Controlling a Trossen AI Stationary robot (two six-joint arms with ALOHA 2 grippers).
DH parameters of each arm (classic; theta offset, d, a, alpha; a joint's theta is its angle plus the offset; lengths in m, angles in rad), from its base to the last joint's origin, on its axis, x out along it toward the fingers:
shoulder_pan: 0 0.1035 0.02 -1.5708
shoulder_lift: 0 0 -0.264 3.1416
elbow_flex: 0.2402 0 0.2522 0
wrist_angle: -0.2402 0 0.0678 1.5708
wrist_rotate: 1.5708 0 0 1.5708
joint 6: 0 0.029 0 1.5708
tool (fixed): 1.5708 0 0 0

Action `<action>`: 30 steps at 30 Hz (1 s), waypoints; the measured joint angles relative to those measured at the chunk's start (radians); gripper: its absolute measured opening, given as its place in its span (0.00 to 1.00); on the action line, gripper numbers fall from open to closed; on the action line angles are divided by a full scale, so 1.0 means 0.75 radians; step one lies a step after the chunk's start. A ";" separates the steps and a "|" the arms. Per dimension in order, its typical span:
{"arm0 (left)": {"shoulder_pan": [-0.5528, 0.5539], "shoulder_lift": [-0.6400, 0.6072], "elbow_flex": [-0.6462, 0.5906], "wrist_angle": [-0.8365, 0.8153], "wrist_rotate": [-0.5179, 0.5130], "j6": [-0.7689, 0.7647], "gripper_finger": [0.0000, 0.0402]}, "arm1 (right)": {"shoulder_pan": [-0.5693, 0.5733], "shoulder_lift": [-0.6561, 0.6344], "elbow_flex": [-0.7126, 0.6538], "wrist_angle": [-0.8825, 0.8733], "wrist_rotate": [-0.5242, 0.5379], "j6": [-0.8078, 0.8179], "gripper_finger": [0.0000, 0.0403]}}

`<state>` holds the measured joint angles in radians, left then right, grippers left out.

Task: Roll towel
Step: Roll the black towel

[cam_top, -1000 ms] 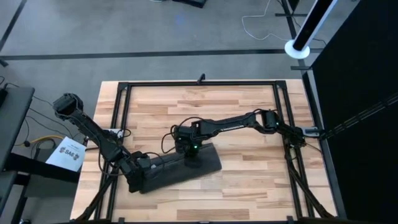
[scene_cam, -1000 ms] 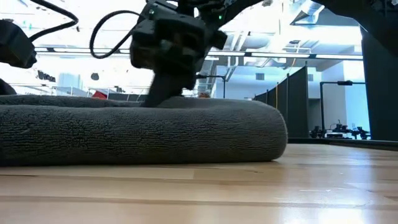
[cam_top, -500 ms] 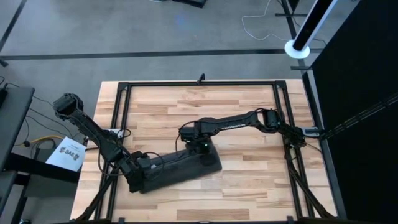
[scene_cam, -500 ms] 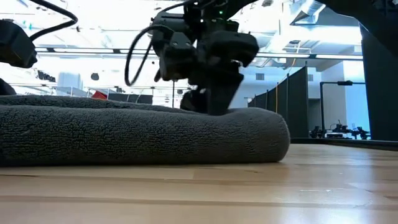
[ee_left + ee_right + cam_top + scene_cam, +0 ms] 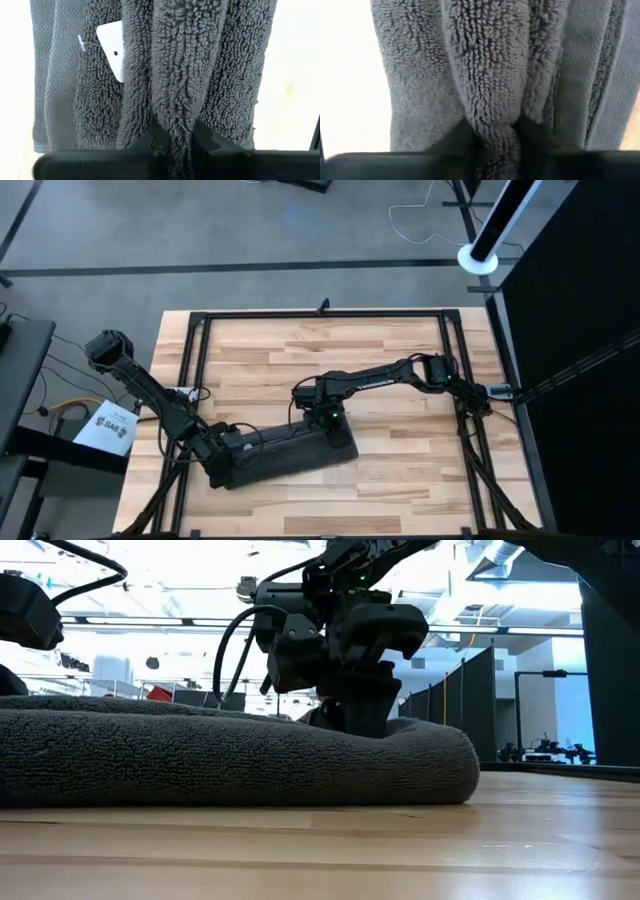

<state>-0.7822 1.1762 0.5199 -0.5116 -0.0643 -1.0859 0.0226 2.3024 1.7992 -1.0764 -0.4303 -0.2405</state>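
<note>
The towel (image 5: 285,455) lies as a long, thick, folded bundle in the lower centre of the high view, running from lower left to middle right across the wooden table (image 5: 400,360), slightly slanted. In the low view the towel (image 5: 200,755) fills the left and centre of the frame, resting flat on the boards, with its rounded end at centre right. A small white label (image 5: 114,47) with a thin plastic tag shows on the cloth in the upper left of the left wrist view.

The left gripper (image 5: 222,448) sits at the towel's lower-left end in the high view. In its wrist view, its two dark fingers (image 5: 150,142) are pressed in on a raised ridge of terry (image 5: 182,75), pinching that fold between them.

The right gripper (image 5: 325,420) stands on the towel's right-hand end, centre of the high view. In the low view the right gripper (image 5: 355,715) comes down from the top centre, its tips sunk into the cloth. In its wrist view a thick fold of towel (image 5: 490,75) narrows between the jaws, which are closed tight on it.

A white paper sheet (image 5: 108,426) lies off the table at the left edge of the high view.
</note>
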 joint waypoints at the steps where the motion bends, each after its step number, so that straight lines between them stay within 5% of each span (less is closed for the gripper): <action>1: 0.000 -0.005 0.009 -0.019 0.000 0.001 0.04 | 0.000 0.000 0.000 -0.006 -0.012 0.000 0.09; 14: -0.014 -0.087 0.306 -0.441 0.000 0.130 0.04 | 0.019 -0.256 -0.006 -0.052 -0.085 0.105 0.06; 21: -0.120 -0.084 0.368 -0.317 -0.005 0.128 0.04 | 0.169 -0.293 -0.051 -0.007 -0.297 0.144 0.06; 30: -0.159 -0.082 0.163 -0.090 -0.019 0.039 0.04 | 0.193 -0.291 -0.339 0.415 -0.374 0.351 0.06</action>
<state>-0.9012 1.1149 0.6419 -0.5788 -0.0784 -1.0564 0.1676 2.0840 1.5451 -0.7652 -0.7109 0.0226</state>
